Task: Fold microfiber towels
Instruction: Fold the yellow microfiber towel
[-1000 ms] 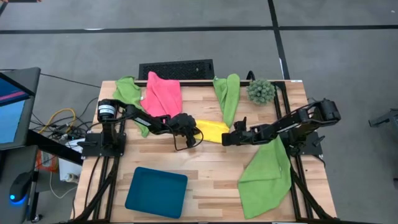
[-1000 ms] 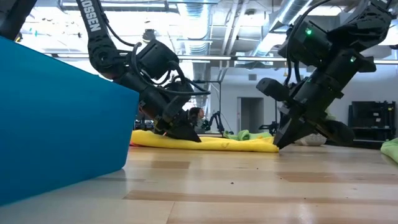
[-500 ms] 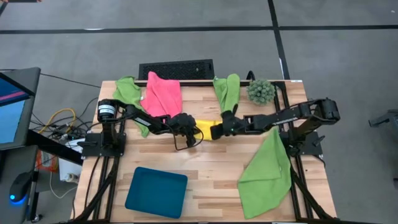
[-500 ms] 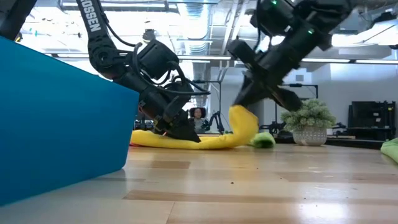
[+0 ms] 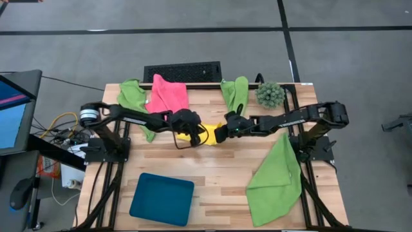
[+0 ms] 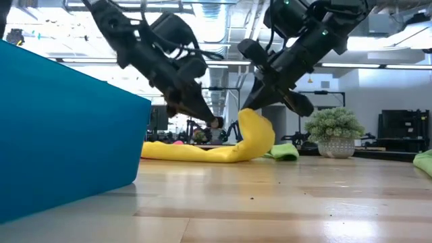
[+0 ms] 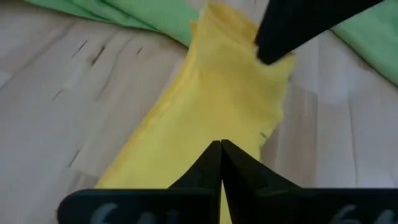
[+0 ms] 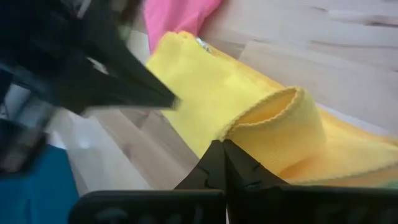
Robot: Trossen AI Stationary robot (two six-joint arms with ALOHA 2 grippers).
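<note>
Right tool (image 5: 222,133) is pinched shut on the right edge of the yellow towel (image 5: 207,134), holding that edge lifted and curled leftward over the rest of the cloth; the low view shows the raised fold as a hump (image 6: 255,135), the remainder lying flat on the tabletop (image 5: 219,174). Right wrist view shows the rolled hem just past the closed fingers (image 8: 217,163).

Left tool (image 5: 190,131) is fully closed, just above the towel's left part. Its tip is clear of the cloth in the low view (image 6: 214,122), so nothing is gripped.

Teal tray (image 5: 162,198) sits near-left on the tabletop, nothing inside.

Other towels:
- pink (image 5: 168,95), far-left-centre
- lime green (image 5: 134,96), left of the pink one
- lime green (image 5: 236,96), draped far-centre
- lime green (image 5: 275,177), spread flat near-right

Plant (image 5: 270,94) stands far-right.

Versus a second ago:
- right tool has moved left from the towel's right end, dragging the edge over
- left tool has lifted off the cloth it was pinning
- towel is now bunched shorter
</note>
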